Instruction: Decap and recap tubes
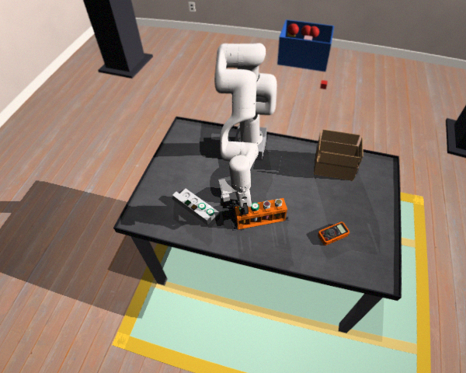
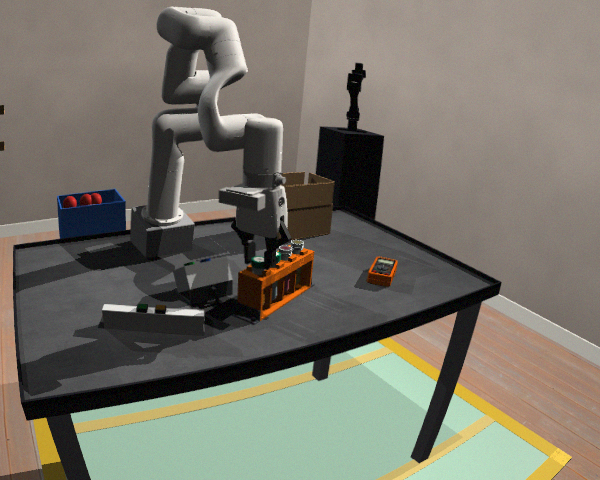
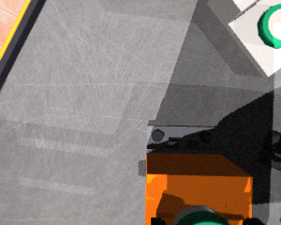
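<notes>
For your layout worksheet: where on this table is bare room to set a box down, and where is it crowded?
Bare: the stretch between the cardboard box and multimeter, and the corner left of the arm base. Crowded: around the tube rack, cap tray and gripper.

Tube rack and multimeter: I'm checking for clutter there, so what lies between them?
Nothing lies between the orange tube rack and the multimeter; the top view shows only dark table there.
</notes>
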